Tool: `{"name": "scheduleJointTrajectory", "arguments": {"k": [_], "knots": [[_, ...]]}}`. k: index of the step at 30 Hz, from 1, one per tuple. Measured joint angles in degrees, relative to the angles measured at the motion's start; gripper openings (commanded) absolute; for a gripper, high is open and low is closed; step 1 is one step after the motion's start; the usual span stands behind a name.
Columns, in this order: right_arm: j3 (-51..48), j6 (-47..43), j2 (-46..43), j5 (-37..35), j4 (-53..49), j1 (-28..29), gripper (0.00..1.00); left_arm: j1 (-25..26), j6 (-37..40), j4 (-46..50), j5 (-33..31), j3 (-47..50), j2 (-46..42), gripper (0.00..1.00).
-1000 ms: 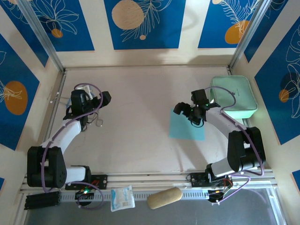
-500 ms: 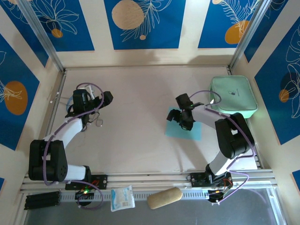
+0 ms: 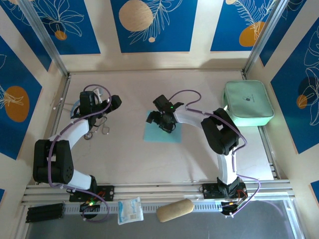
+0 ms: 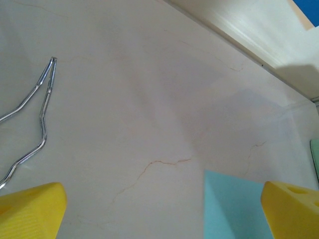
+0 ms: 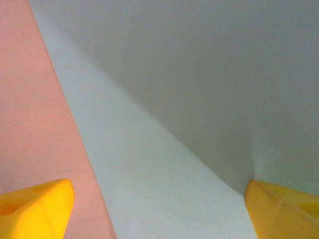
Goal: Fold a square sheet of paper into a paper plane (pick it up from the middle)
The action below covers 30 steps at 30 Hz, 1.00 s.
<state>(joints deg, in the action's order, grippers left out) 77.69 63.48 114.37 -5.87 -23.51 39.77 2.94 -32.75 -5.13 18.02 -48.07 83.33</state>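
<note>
We see a mint-green case at the far right of the bench. It has a small dark mark on its lid, too small to read. The case is shut, so we cannot tell what is in it. A white snack packet with blue print lies by the near rail, in front of the bench. Its words are too small to read too. A tan roll-shaped thing lies just beside it.

The right arm stretches across to the middle of the bench. There the right pincer is down on the square sheet of paper. The sheet is light blue. It lies flat in the middle of the bench, well apart from the case.

In the right wrist view we see the pincer's two yellow fingertips spread wide. One looks to touch the blue sheet. The other is over the bare bench, just past the sheet's edge. The pincer pinches nothing.

The left pincer is at the left side of the bench, well apart from the sheet. In the left wrist view its yellow tips are spread wide too, and it is empty. A pair of metal tongs lies on the bench near it.
</note>
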Motion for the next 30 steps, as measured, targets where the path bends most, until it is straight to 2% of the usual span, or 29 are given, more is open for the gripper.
{"name": "scheduleJointTrajectory", "arguments": {"k": [7,10,12,15,20,24,30], "knots": [[3.52,2.99,2.56,4.42,2.82,1.70,0.89,1.18,-0.42,4.94,-0.42,-0.92,0.00,0.99],[0.33,1.77,-1.25,3.61,4.26,0.96,0.89,2.91,-1.92,10.49,-0.68,-3.37,0.00,0.99],[-3.39,-0.31,-6.99,1.86,4.44,-0.24,0.92,4.50,-2.97,13.84,-0.68,-5.57,0.07,0.99],[-6.82,-4.33,-16.22,-1.33,4.52,-3.43,0.99,8.37,-3.87,17.88,-1.03,-8.85,0.57,0.99],[-13.86,-13.75,-26.71,-7.61,8.07,-11.78,0.99,17.11,-4.92,24.39,-3.72,-13.88,5.44,0.99],[-17.73,-21.16,-28.33,-11.26,8.02,-15.91,0.99,24.20,-6.43,30.56,-8.63,-18.69,12.09,0.99],[-20.04,-27.89,-29.44,-12.37,9.03,-20.52,0.99,33.09,-7.96,39.04,-15.96,-27.67,21.44,1.00]]}}
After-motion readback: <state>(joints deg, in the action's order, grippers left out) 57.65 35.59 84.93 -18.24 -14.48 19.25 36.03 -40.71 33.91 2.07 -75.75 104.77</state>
